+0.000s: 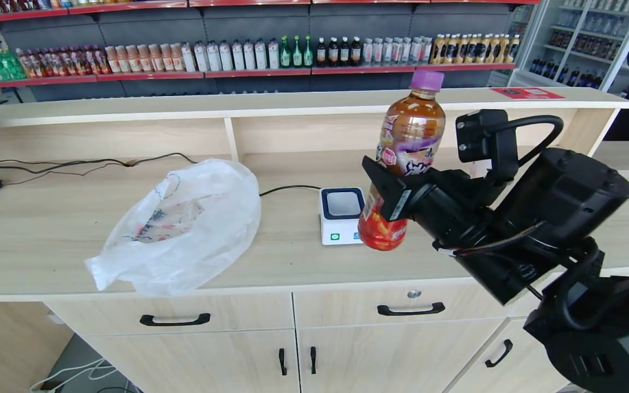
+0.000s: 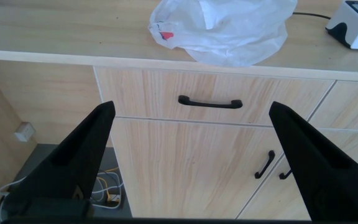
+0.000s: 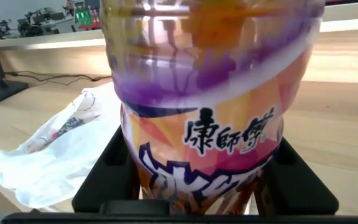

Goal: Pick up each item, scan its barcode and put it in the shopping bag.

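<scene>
The right jaws are closed on a clear plastic bottle of amber tea with a purple cap [image 1: 410,142]. It is gripped low on its label, with its long axis near upright. Its base is held just to the right of the small white box scanner [image 1: 342,215], above the pale wooden table [image 1: 47,229]. The crumpled white plastic shopping bag [image 1: 183,224] lies further left. The left jaws are spread wide and empty, low before the drawers. The barcode cannot be made out.

The black right arm [image 1: 544,218] has rounded joints, a looping cable [image 1: 535,121] and a boxy gripper [image 1: 388,203].
</scene>
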Robot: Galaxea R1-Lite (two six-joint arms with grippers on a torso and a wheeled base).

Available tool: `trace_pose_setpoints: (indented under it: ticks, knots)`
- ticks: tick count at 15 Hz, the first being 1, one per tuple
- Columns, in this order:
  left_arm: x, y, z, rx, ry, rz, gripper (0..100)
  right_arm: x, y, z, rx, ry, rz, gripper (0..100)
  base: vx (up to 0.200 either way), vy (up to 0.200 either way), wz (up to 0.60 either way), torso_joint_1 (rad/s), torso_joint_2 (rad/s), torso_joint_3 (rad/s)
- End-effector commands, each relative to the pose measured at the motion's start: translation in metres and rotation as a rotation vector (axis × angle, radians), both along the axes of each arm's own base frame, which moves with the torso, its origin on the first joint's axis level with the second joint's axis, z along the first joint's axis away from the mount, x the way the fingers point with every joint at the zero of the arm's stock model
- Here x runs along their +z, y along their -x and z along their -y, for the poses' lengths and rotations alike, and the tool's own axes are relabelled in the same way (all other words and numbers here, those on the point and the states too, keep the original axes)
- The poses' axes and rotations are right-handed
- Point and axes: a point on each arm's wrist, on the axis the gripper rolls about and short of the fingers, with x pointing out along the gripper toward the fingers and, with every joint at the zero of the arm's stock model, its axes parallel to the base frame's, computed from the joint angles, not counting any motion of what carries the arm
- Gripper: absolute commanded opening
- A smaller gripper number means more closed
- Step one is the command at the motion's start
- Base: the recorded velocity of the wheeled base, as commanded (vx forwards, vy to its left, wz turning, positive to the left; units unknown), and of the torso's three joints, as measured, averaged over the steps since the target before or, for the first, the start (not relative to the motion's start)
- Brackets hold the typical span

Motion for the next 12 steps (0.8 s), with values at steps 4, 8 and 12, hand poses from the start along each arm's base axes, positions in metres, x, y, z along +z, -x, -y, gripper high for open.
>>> trace_pose_setpoints:
  ticks: [4, 8, 12]
  knots:
    - [0.0, 0.0, 0.0, 0.0, 0.0, 0.001, 100, -0.017, -0.029, -0.001, -0.037, 0.03, -0.025, 0, 0.0, 0.0, 0.0, 0.0, 0.0, 0.0]
    - [0.0, 0.0, 0.0, 0.0, 0.0, 0.0, 100, -0.014, -0.043, 0.024, -0.106, 0.047, 0.014, 0, 0.0, 0.0, 0.0, 0.0, 0.0, 0.0]
    - [0.0, 0.0, 0.0, 0.0, 0.0, 0.001, 100, -0.025, -0.065, 0.035, -0.083, 0.142, 0.087, 0, 0.0, 0.0, 0.0, 0.0, 0.0, 0.0]
